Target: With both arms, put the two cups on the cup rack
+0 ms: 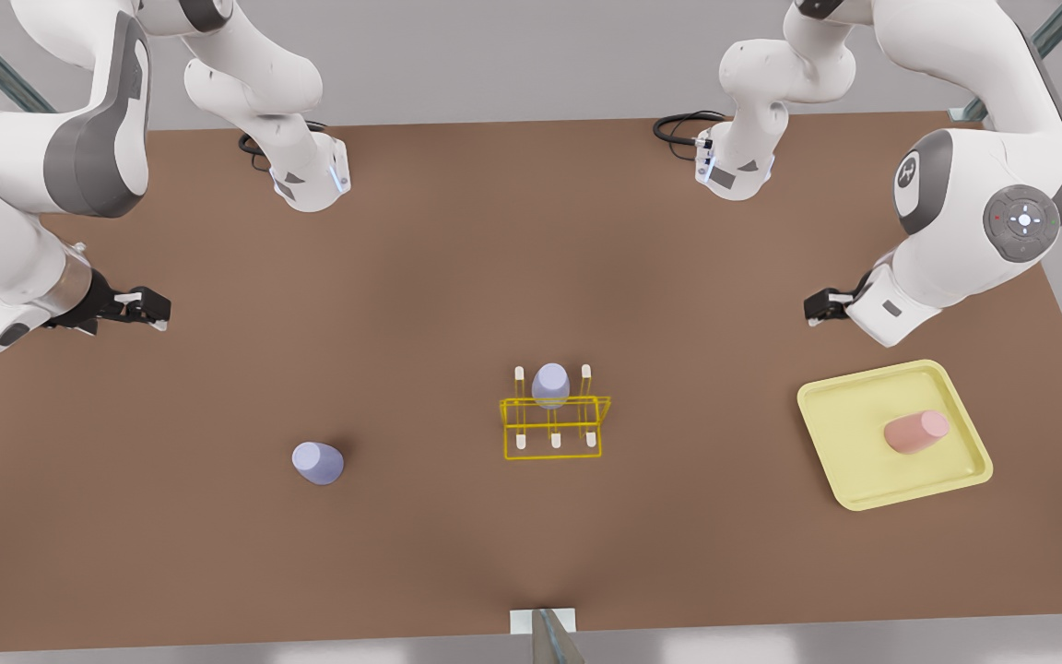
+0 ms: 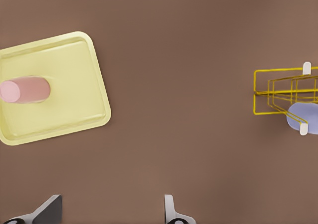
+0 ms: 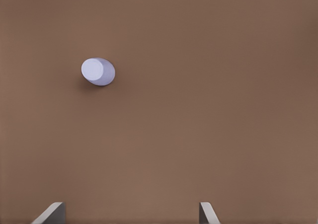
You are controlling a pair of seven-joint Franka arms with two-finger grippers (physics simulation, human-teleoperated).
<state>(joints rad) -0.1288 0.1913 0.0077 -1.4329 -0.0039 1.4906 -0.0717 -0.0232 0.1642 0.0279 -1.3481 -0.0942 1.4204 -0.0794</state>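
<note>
A pale lavender cup (image 1: 318, 463) (image 3: 98, 71) stands upside down on the brown table, left of centre in the front view. A second lavender cup (image 1: 550, 385) (image 2: 304, 115) sits over a back peg of the yellow wire cup rack (image 1: 586, 402) (image 2: 278, 70). The salmon pink cup (image 1: 916, 432) (image 2: 26, 90) stands upside down in a tray. My left gripper (image 1: 817, 304) (image 2: 112, 215) hangs open above the table beside the tray, at the front view's right. My right gripper (image 1: 148, 309) (image 3: 129, 215) is open at the front view's left, well away from the standing cup.
The pale yellow square tray (image 1: 863, 397) (image 2: 69, 110) rests near the table's edge on the front view's right. Both arm bases (image 1: 310, 180) (image 1: 734, 171) stand at the far side with black cables beside them. A small grey post (image 1: 545, 627) marks the near edge.
</note>
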